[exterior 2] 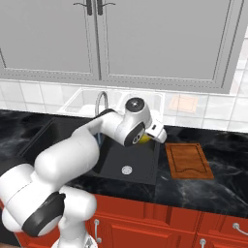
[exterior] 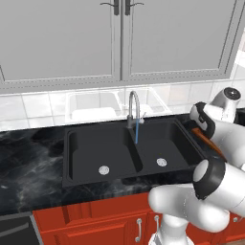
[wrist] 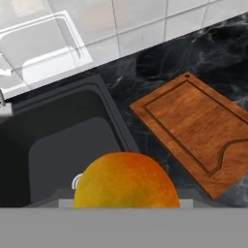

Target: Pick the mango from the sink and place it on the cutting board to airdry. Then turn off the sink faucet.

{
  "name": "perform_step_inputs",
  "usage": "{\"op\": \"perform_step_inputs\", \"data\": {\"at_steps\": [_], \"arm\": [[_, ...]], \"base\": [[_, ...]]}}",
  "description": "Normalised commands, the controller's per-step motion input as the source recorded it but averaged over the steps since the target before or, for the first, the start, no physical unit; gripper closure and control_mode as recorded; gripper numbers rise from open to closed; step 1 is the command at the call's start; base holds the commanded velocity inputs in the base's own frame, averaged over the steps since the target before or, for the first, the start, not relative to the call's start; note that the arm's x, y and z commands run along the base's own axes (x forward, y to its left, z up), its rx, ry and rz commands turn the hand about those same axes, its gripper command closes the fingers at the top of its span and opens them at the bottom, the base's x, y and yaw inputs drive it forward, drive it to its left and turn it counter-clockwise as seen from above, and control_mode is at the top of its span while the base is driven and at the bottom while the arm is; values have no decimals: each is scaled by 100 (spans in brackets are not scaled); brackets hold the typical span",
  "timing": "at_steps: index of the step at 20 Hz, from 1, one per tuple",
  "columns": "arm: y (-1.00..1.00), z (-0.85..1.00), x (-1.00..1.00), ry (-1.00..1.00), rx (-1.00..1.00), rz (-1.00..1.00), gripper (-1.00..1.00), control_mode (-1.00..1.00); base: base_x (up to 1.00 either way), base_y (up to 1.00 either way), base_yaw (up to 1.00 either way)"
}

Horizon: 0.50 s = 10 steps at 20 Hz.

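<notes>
Even, bright, shadowless rendered light throughout. The black marble bench [exterior 2: 218,140] shows faint pale sheen. All views are soft and low-resolution; the mango [wrist: 126,181] looks blurred close up.

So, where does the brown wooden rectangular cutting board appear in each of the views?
Left base view: a thin brown sliver at right, behind the white arm.
Right base view: cutting board at centre right, on the dark counter.
Hand view: upper right.
Shared landmark: the matte black sink, directly beside it.
</notes>
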Motion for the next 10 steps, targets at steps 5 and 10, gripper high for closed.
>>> {"op": "perform_step_inputs", "data": {"at_steps": [5, 10], "arm": [[-6, 6, -4, -7, 0, 6, 100, -100], [-31, 0, -2, -3, 0, 1, 100, -100]], "base": [[0, 0, 0], [0, 0, 0]]}}
